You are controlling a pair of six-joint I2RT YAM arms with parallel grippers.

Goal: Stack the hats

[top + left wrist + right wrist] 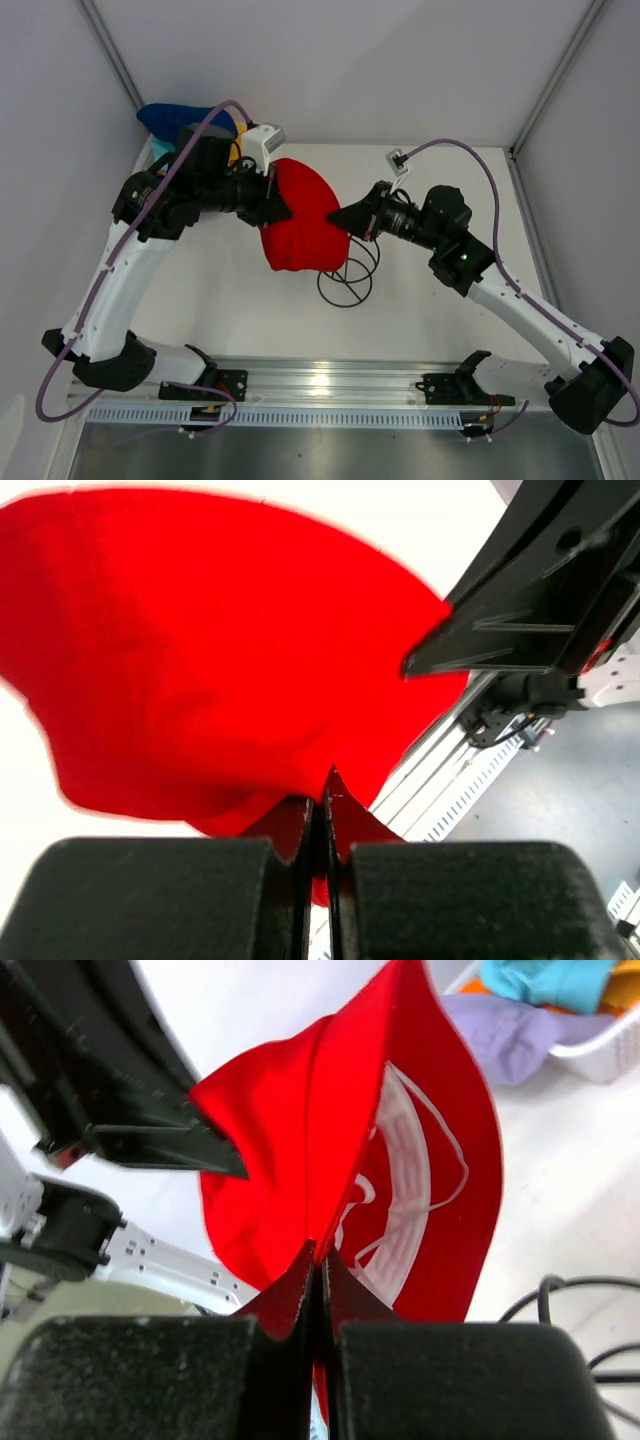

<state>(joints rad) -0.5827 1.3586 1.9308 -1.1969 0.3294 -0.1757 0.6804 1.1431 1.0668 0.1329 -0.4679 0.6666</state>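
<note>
A red hat [300, 215] hangs in the air at mid-table, stretched between both grippers, just above a black wire stand [345, 283]. My left gripper [282, 207] is shut on its left edge; in the left wrist view the jaws [325, 792] pinch a fold of the red hat [220, 650]. The right gripper [337, 215] is shut on the opposite edge. In the right wrist view its tips [318, 1256] clamp the brim of the red hat [290, 1140], whose inside with white seam tape faces the camera. A dark blue hat [175, 118] lies at the back left.
A white slatted basket [600, 1055] at the back left holds a lilac hat [500, 1030], a teal hat [545, 980] and a bit of orange fabric. Loops of the wire stand [560, 1300] lie below the right gripper. Grey walls close in the table.
</note>
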